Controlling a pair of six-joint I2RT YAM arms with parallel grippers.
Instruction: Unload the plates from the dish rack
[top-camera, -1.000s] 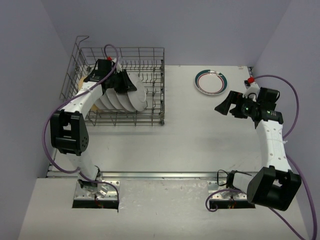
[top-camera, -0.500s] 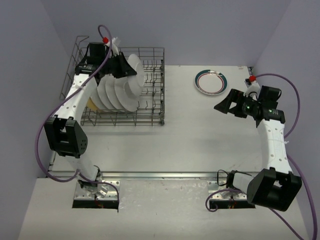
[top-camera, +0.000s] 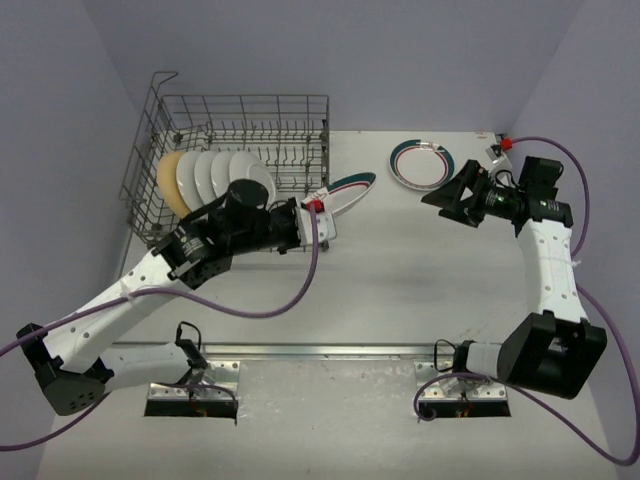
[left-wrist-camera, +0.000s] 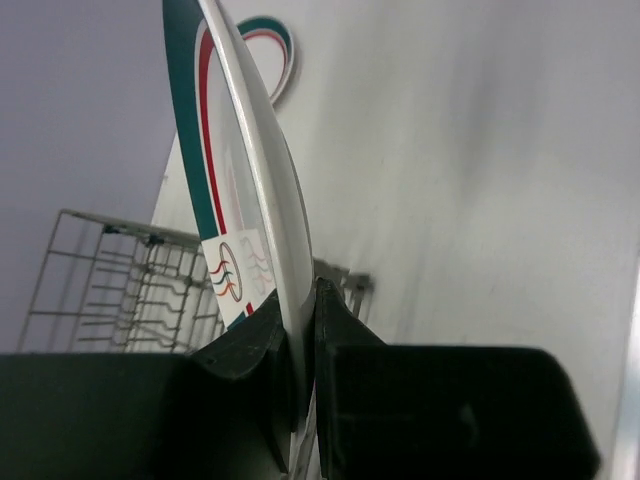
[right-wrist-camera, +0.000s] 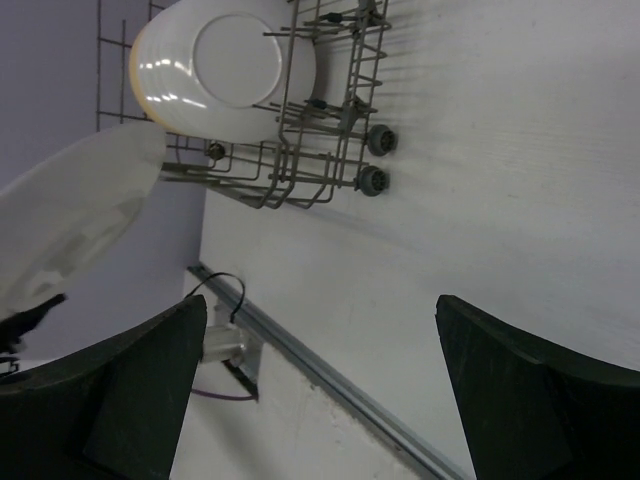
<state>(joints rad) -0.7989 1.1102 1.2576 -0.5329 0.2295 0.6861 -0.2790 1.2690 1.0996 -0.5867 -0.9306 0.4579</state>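
We see left jaws clamped on a teal-rimmed plate (top-camera: 350, 188), on edge just right of the dish rack (top-camera: 300, 100) | right jaws gaping, empty, well right of it | other plates (top-camera: 222, 176) upright inside it.

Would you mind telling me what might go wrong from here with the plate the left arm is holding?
The left gripper pinches the held plate only at its rim, so it may slip or swing. The right gripper, open, hangs beside the unloaded plate; stacking there risks a collision.
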